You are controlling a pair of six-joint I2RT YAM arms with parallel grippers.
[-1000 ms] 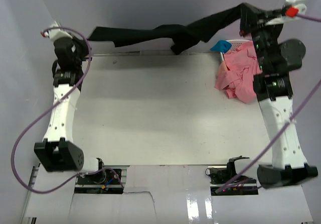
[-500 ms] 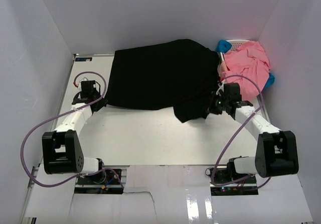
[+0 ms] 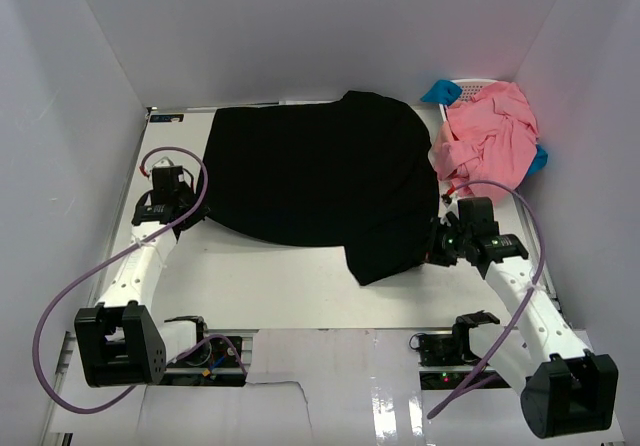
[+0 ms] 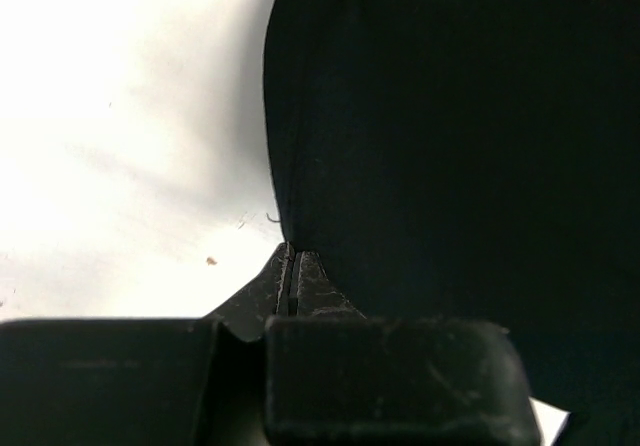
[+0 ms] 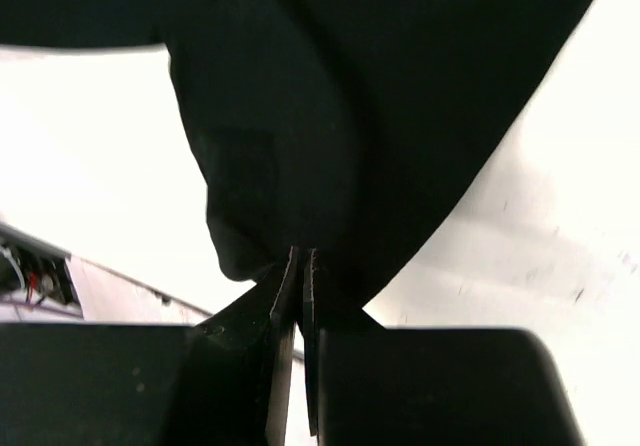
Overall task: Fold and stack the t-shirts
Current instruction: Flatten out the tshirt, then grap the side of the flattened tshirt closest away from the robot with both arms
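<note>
one black t-shirt, one pink heap, one basket.

white left arm, white right arm, black joint housings, scuffed black left gripper, purple cables

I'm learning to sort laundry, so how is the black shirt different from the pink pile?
The black t-shirt lies spread nearly flat across the table. The pink t-shirts sit crumpled in a heap at the far right corner. The left gripper and the right gripper each pinch the black t-shirt's edge, while nothing touches the pink t-shirts. Both are plain cloth, not yet folded.
</note>
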